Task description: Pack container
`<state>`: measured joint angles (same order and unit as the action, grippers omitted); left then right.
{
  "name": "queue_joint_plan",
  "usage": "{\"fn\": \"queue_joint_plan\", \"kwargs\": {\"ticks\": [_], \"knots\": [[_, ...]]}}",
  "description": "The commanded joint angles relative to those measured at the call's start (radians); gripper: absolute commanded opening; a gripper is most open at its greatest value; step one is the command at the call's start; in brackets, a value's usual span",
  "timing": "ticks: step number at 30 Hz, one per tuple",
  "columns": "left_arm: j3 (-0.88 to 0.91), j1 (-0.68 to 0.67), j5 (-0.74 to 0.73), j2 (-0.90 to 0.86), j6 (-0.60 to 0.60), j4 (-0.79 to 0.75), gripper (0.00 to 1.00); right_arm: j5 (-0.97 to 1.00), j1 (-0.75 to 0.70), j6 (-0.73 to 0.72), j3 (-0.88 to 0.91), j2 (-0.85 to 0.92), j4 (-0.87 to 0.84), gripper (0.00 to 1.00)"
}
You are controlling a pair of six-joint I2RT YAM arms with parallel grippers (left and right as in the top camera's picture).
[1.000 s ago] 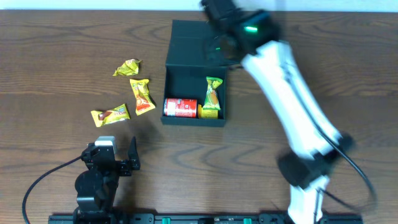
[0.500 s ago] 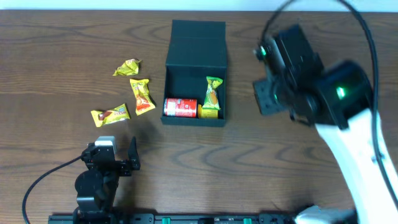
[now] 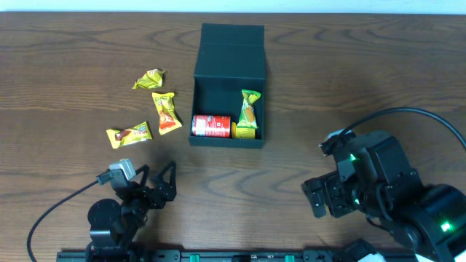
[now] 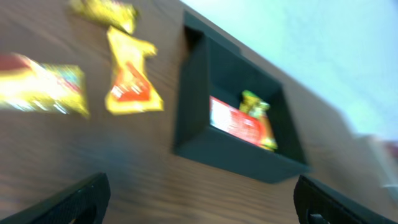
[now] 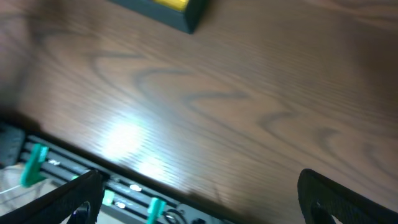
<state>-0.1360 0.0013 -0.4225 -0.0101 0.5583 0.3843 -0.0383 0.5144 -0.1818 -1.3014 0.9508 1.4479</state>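
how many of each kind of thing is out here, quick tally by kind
container: 1
red can: 1
snack packets: 4 (3 loose, 1 green inside the container; yellow piece beside it unclear)
total: 6

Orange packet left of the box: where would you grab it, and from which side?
Probably its flat middle, from straight above, pinching across the narrow width: the orange packet lies flat, long axis toward the far edge, apart from the container.
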Motion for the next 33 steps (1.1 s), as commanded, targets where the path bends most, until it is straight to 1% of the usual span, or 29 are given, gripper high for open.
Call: {"fn": "queue_joint_plan", "kwargs": {"ticks": [1, 3, 4, 6, 8, 10, 13, 15, 19, 21, 24, 26, 28, 31, 33], "knots": [[0.021, -0.002, -0.035, 0.006, 0.22, -0.003, 0.95, -0.093, -0.004, 0.003, 0.006, -0.012, -0.017, 0.99], [0.021, -0.002, -0.015, 0.006, 0.338, -0.027, 0.95, -0.11, -0.004, 0.003, 0.006, -0.012, -0.02, 0.99], [0.021, -0.002, -0.031, 0.006, 0.373, -0.048, 0.96, -0.112, -0.004, 0.003, 0.006, -0.012, -0.02, 0.99], [0.021, -0.002, -0.114, 0.005, 0.282, -0.149, 0.95, -0.112, -0.004, 0.003, 0.006, -0.012, -0.022, 0.99], [0.018, -0.002, -0.145, -0.003, 0.269, -0.217, 0.96, -0.112, -0.005, 0.003, 0.006, -0.012, -0.033, 0.99], [0.0, -0.002, -0.128, -0.028, 0.256, -0.216, 0.96, -0.112, -0.004, 0.003, 0.006, -0.012, -0.049, 0.99], [-0.059, -0.002, -0.089, -0.13, 0.172, -0.203, 0.96, -0.112, -0.004, 0.003, 0.006, -0.012, -0.076, 0.99], [-0.122, -0.002, -0.064, -0.228, 0.088, -0.146, 0.96, -0.111, -0.004, 0.003, 0.006, -0.012, -0.076, 0.99], [-0.32, -0.002, 0.039, -0.486, -0.129, 0.04, 0.96, -0.107, -0.005, 0.004, 0.006, -0.012, -0.076, 0.99], [-0.458, -0.002, 0.119, -0.631, -0.224, 0.144, 0.96, -0.098, -0.005, 0.004, 0.006, -0.012, -0.077, 0.99], [-0.657, -0.002, 0.264, -0.814, -0.325, 0.286, 0.96, -0.077, -0.005, 0.004, 0.006, -0.012, -0.076, 0.99], [-0.792, -0.002, 0.389, -0.939, -0.365, 0.381, 0.96, -0.066, -0.005, 0.004, 0.006, -0.012, -0.076, 0.99], [-0.904, -0.002, 0.48, -1.049, -0.365, 0.457, 0.96, -0.063, -0.005, 0.005, 0.006, -0.012, -0.077, 0.99], [-1.051, -0.002, 0.513, -1.222, -0.365, 0.531, 0.96, -0.063, -0.005, 0.013, 0.006, -0.012, -0.084, 0.99], [-1.099, -0.002, 0.515, -1.319, -0.412, 0.535, 0.96, -0.063, -0.005, 0.029, 0.006, -0.012, -0.086, 0.99]]}}
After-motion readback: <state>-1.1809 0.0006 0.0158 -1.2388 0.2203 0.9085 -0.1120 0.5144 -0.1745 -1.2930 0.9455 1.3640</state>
